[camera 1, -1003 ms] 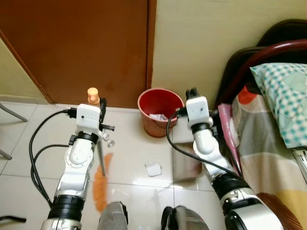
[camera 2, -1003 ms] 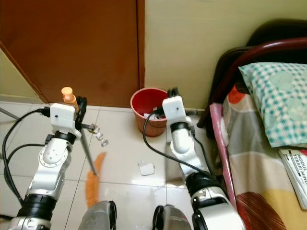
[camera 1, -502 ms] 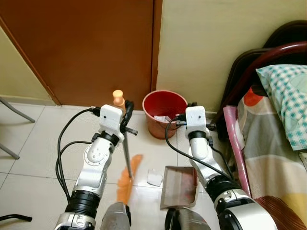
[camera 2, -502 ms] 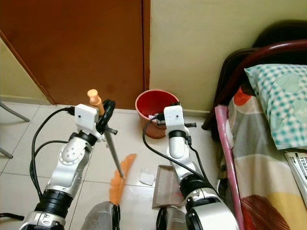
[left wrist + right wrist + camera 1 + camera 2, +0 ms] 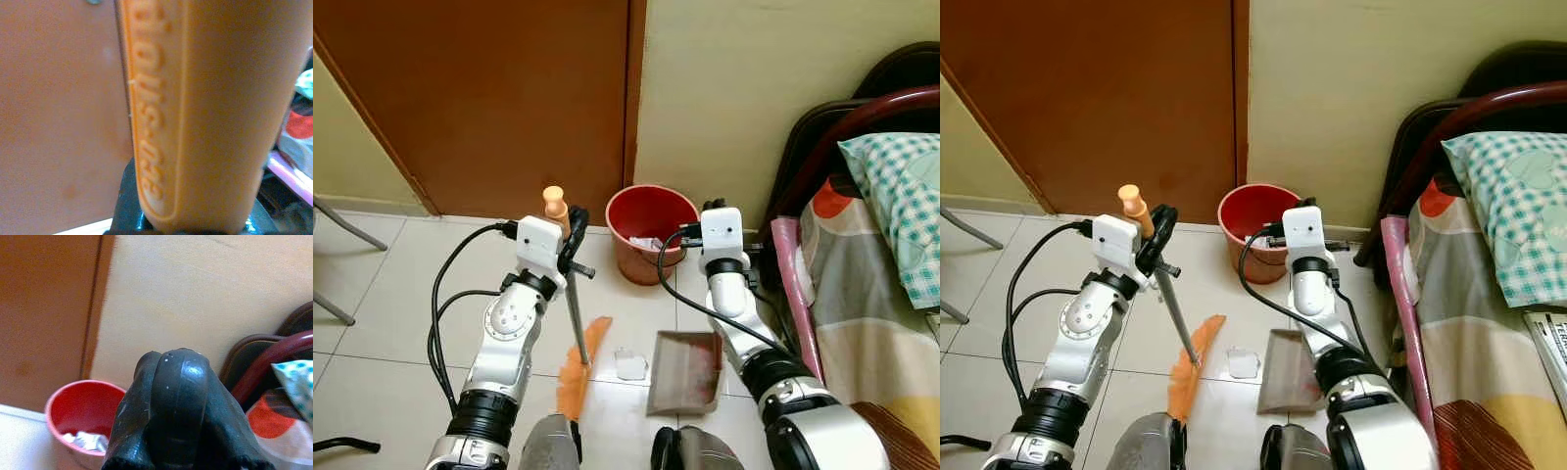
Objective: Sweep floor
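Your left gripper (image 5: 570, 227) is clenched on the orange-handled metal broom (image 5: 576, 328), whose shaft slants from the jaws down to orange bristles on the white tiled floor (image 5: 401, 284). Your right gripper (image 5: 171, 396), fingers pressed together, holds the brown dustpan (image 5: 687, 372) flat below it, mouth toward the bristles, white crumpled paper (image 5: 629, 364) between.

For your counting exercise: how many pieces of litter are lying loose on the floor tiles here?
1. A white scrap of litter lies on the tiles between the orange broom head and the dustpan. More may be hidden behind the arms; the red bin holds other paper.

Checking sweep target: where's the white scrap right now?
The white scrap lies on the floor tiles in the eye views, between the broom on its left and the dustpan on its right, in front of the red bucket.
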You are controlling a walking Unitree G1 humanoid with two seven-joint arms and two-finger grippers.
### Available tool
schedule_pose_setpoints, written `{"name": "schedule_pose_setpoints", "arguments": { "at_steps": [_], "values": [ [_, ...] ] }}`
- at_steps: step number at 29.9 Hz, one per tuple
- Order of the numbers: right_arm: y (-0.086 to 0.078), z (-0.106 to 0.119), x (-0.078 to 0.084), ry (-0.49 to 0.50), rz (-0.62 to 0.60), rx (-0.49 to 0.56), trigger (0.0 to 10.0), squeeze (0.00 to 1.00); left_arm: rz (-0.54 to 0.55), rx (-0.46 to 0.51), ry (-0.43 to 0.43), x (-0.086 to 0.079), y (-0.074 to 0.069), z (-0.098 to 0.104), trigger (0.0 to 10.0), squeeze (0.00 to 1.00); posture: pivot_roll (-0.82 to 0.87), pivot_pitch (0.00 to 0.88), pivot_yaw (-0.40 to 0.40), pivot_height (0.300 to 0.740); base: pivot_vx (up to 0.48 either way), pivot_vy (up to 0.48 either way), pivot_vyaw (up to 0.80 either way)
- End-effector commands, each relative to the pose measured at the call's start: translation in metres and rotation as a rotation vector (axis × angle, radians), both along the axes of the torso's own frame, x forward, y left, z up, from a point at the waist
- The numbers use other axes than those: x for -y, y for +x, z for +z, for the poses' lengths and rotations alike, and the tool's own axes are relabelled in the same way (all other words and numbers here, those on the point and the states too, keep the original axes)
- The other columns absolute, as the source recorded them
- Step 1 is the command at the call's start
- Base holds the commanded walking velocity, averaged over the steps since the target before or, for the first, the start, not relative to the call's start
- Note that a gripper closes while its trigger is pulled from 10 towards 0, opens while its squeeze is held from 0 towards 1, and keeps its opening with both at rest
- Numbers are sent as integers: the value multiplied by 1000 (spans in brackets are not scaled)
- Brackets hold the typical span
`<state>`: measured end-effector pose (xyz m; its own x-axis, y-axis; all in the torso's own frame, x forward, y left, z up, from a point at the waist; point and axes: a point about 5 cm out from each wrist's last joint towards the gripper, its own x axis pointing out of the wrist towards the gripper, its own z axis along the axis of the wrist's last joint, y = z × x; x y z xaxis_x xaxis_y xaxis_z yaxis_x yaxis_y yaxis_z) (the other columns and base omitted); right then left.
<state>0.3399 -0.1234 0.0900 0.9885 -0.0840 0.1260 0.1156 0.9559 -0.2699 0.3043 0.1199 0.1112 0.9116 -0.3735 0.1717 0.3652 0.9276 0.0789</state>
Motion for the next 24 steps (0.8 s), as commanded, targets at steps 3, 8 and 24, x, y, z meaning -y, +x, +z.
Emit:
{"name": "schedule_pose_setpoints", "arguments": {
  "at_steps": [3, 8, 24],
  "values": [
    [3, 7, 3, -10, -20, 34, 10000, 0, 44, 10, -20, -8, 1, 2, 10000, 0, 128, 80, -8, 740, 0, 0, 0],
    [5, 8, 4, -26, -9, 27, 10000, 0, 79, 1, -19, -19, -3, -2, 10000, 0, 122, 86, -10, 740, 0, 0, 0],
    [-6, -19, -27, -7, 62, -98, 10000, 0, 38, -76, -293, 3, -1, 3, 10000, 0, 153, 95, -18, 740, 0, 0, 0]
  ]
}}
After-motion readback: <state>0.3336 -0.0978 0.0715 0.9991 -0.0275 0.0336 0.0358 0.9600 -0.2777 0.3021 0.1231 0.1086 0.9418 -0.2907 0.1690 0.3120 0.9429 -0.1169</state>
